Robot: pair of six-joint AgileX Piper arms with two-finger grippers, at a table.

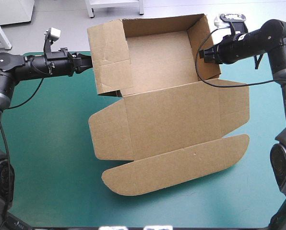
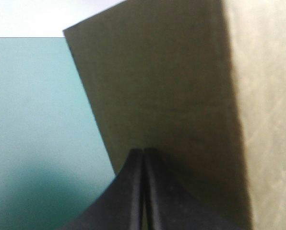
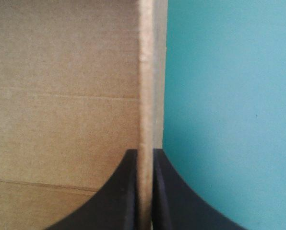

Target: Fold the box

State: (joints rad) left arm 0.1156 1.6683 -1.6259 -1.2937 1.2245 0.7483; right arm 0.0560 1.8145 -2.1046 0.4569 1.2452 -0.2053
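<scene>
"Two grippers on it, one to each side. Where does the box [image 1: 172, 120] sit?"

"On the teal-green worktop [image 1: 47, 158], in the middle and toward the far edge. The far part stands as an open tray with its walls up; the lid [image 1: 176, 165] lies flat on the cover toward the near edge, its rounded flap nearest."

"And the left gripper [image 1: 89, 62]?"

"It comes in level from the left side. Its black fingers [image 2: 128, 191] meet in one point, the tip at the outer face of the left wall [image 2: 157, 86]. That wall leans outward."

"Is there board between them?"

"From the left wrist view I cannot tell; they look pressed together."

"The right gripper [image 1: 204, 53]?"

"It is at the right wall [image 1: 208, 43]. In its own view the wall's edge [image 3: 145, 72] runs straight between the two fingers [image 3: 114, 196], which are clamped on it, with the brown inside to one side and the cover to the other."
</scene>
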